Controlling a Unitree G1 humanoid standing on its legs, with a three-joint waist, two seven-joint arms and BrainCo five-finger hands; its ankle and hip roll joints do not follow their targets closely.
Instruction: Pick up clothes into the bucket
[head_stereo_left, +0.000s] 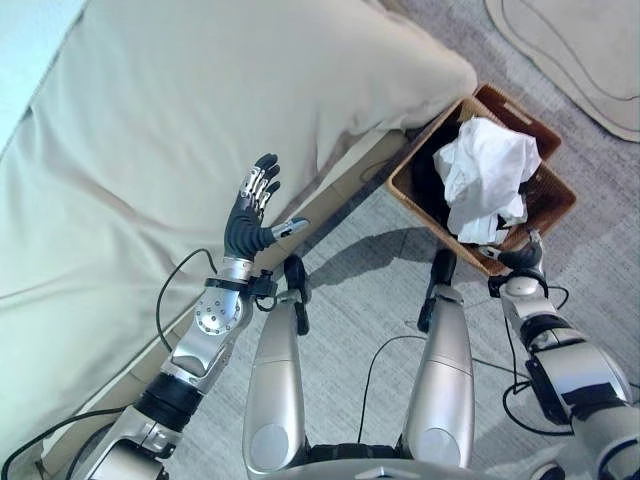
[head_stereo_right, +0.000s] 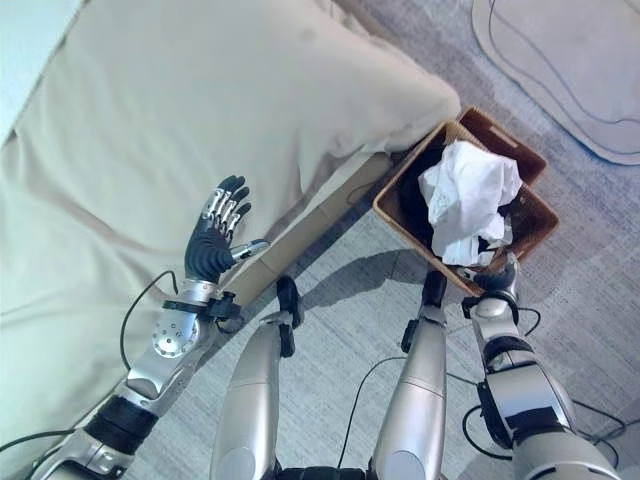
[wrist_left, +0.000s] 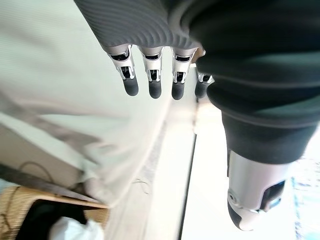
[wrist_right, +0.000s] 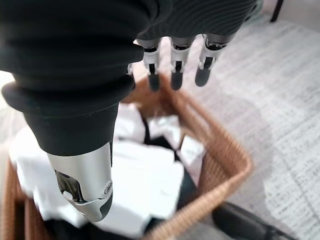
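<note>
White cloth (head_stereo_left: 482, 175) lies crumpled in the basket (head_stereo_left: 555, 205), heaped higher than the rim, and under it there is dark cloth (head_stereo_left: 428, 180) on the side toward the bed. The basket is brown and woven, with a square rim, and it stands on the grey carpet (head_stereo_left: 370, 270) just beside the corner of the bed (head_stereo_left: 180, 130), which has a plain beige cover. The right hand (wrist_right: 172, 67) hangs over the near edge of the basket; in the right wrist view its fingers (wrist_right: 175, 75) are straight and spread a little, the thumb (wrist_right: 85, 187) stands apart, and it holds nothing. The cloth is under it and does not touch it. The left hand (head_stereo_left: 252, 210) is raised over the edge of the bed, well apart from the basket, with straight fingers pointing up and the thumb out to the side; it also is empty, and the left wrist view shows the same relaxed fingers above the beige cover. A pale rug (head_stereo_left: 580, 50) with curved lines lies on the carpet beyond the basket. No writing or label can be read on the basket, the cloth or the bed.
</note>
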